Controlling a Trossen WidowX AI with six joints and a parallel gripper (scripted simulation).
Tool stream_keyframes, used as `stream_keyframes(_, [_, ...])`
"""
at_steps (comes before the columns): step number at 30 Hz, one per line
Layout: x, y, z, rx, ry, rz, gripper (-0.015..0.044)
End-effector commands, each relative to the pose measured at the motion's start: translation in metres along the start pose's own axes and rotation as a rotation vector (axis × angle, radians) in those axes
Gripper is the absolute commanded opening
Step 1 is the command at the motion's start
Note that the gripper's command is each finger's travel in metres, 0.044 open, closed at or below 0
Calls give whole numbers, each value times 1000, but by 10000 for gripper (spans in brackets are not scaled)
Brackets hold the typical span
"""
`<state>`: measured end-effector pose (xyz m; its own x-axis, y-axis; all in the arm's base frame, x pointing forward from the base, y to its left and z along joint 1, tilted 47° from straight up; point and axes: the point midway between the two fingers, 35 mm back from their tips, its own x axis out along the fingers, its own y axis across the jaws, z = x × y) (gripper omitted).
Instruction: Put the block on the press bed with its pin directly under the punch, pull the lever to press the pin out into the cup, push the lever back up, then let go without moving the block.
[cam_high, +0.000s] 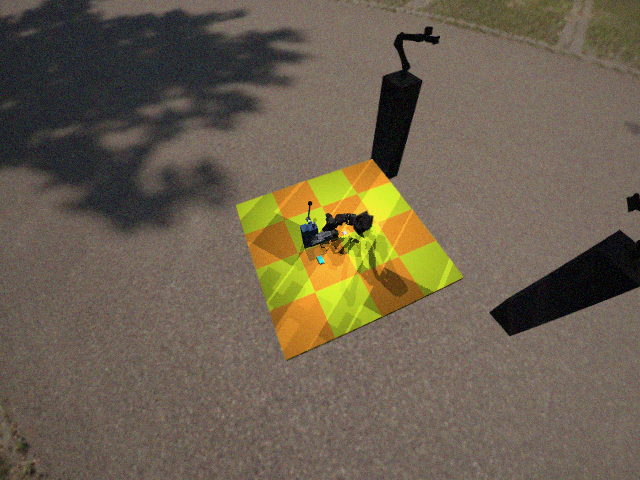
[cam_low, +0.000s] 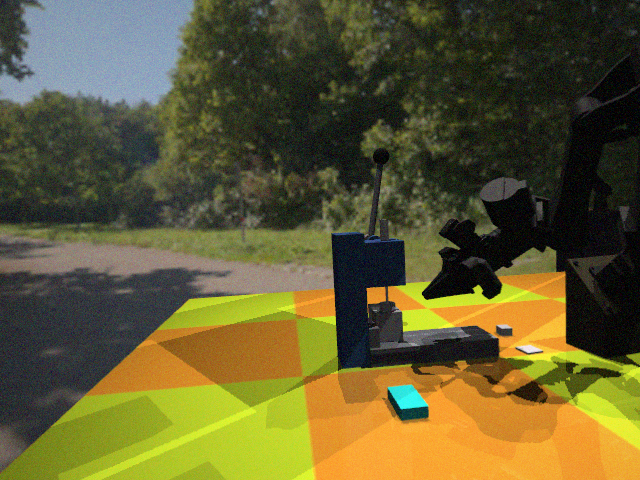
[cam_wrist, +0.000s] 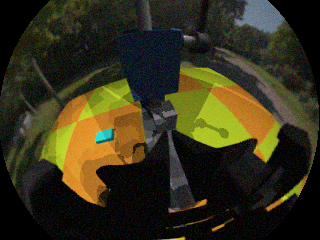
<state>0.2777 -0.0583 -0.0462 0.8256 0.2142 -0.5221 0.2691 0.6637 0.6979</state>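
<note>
A cyan block (cam_high: 320, 259) (cam_low: 407, 401) (cam_wrist: 105, 136) lies flat on the checkered orange and lime tabletop (cam_high: 289, 330) (cam_low: 248, 454) (cam_wrist: 230, 105). A small grey cube (cam_low: 504, 330) sits near a flat white tile (cam_low: 528, 349), the two apart. Around the tabletop spreads grey pavement (cam_high: 155, 361) (cam_low: 289, 268), with a broad leafy shadow (cam_high: 103, 93) (cam_low: 103, 310) across it. Grass (cam_high: 516, 20) (cam_low: 206, 242) borders the pavement, and leafy trees (cam_low: 289, 129) stand beyond under blue sky (cam_low: 113, 46).

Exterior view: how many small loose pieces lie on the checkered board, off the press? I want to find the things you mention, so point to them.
3: a cyan block (cam_high: 320, 259) (cam_low: 407, 401) (cam_wrist: 105, 136) in front of the press, a small gray cube (cam_low: 504, 330) and a flat white piece (cam_low: 528, 349) beyond the bed's free end. Others may be hidden.
</note>
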Motion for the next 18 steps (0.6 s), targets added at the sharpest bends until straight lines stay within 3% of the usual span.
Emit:
stream_keyframes(1, [19, -3, -10, -43, 49, 59, 30])
stream_keyframes(6, [42, -12, -29, -93, 107, 136, 30])
stream_keyframes(11, [43, -12, -30, -95, 109, 139, 30])
stream_keyframes(18, [43, -12, -30, -95, 109, 139, 214])
